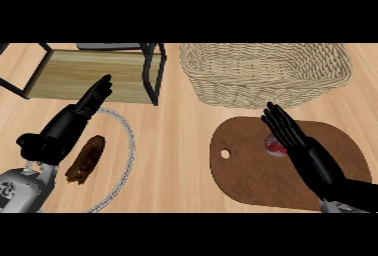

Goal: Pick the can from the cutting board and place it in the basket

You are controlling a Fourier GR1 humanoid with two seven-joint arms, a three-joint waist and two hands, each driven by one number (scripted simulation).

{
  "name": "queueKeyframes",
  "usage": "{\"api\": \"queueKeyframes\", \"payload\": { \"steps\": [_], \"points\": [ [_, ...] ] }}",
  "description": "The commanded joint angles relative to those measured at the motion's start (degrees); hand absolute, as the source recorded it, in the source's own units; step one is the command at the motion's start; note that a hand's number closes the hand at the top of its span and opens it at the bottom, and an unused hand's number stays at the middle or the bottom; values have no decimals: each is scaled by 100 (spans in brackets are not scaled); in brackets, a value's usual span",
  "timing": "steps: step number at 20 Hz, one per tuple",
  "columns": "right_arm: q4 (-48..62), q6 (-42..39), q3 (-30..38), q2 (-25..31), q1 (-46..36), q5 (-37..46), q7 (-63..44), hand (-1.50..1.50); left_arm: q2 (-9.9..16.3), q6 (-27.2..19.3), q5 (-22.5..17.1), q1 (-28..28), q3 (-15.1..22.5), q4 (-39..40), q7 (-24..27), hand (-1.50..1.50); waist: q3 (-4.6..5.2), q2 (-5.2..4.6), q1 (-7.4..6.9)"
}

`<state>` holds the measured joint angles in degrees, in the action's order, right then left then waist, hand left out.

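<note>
Upright, the can (275, 146) stands on the cutting board (251, 175) beside the open right hand (291, 134).

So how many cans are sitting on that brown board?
1. The can stands on the cutting board, partly hidden behind the right hand. Its fingers might cover something more.

Bare counter (177, 150) between board (251, 185) and basket (266, 75)

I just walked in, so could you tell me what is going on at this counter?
The robot is going for the can on the brown cutting board. Its right hand, fingers straight, is right beside the can and partly covers it, with no grip yet. The wicker basket sits behind the board. The left hand rests open at the left.
</note>
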<state>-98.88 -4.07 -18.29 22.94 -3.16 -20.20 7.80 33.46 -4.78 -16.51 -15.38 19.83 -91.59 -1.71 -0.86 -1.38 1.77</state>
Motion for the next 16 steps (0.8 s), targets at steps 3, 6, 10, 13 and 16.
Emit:
{"api": "queueKeyframes", "payload": {
  "steps": [3, 6, 10, 13, 16],
  "points": [
    [115, -241, 559, -79, -825, -731, -330, 150, -534, -481, -127, 806, 73, 826, -406, 0, 92, 91, -298],
    [200, -385, 1045, -48, -1575, -1248, -405, 150, -701, -792, -571, 1316, -202, 1469, -938, 0, 99, -8, -556],
    [-9, -730, -273, -247, -1715, -200, -323, 150, -782, -795, -507, 1668, -127, 1618, -881, 0, 98, 114, -390],
    [-248, 121, -514, -350, -1896, 685, -841, -150, -965, -954, -460, 1491, -183, 1817, -965, 0, 104, 137, -215],
    [-546, 369, -637, 98, -1928, 1332, -1571, -150, -828, -865, -530, 1851, -259, 1482, -916, 0, 110, 196, -210]
  ]
}}
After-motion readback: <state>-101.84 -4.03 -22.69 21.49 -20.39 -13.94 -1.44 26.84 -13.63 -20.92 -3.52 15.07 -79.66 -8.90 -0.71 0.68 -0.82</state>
